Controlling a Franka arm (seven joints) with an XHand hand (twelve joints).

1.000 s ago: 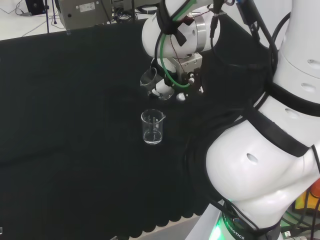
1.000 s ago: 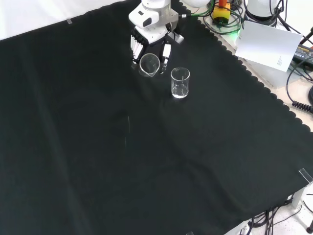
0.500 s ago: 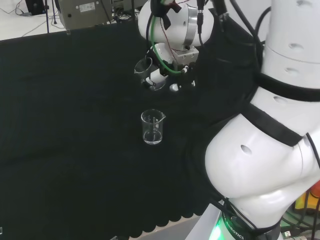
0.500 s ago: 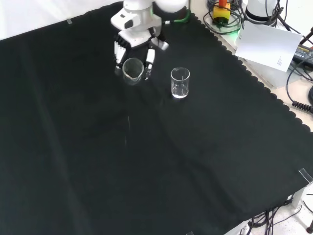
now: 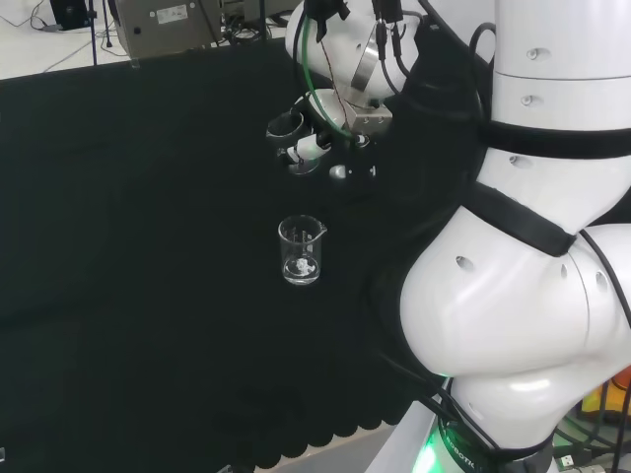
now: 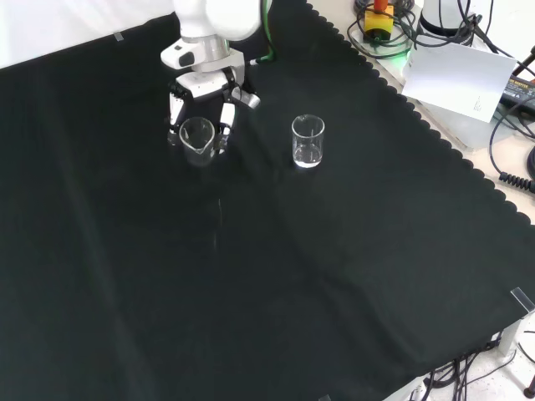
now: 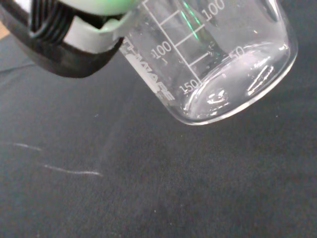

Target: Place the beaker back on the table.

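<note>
Gripping a clear glass beaker (image 6: 197, 134) between curled fingers, the hand (image 6: 201, 90) holds it tilted above the black cloth (image 6: 251, 276). To its right in the front view, well apart, a second beaker (image 6: 307, 140) stands upright.

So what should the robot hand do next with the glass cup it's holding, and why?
Probably lower it straight down onto the cloth. The hand has its fingers curled round the beaker, which hangs tilted above the black cloth in the wrist view, its base not touching. The spot beneath looks bare, and the other beaker stands well off to the right in the front view.
</note>
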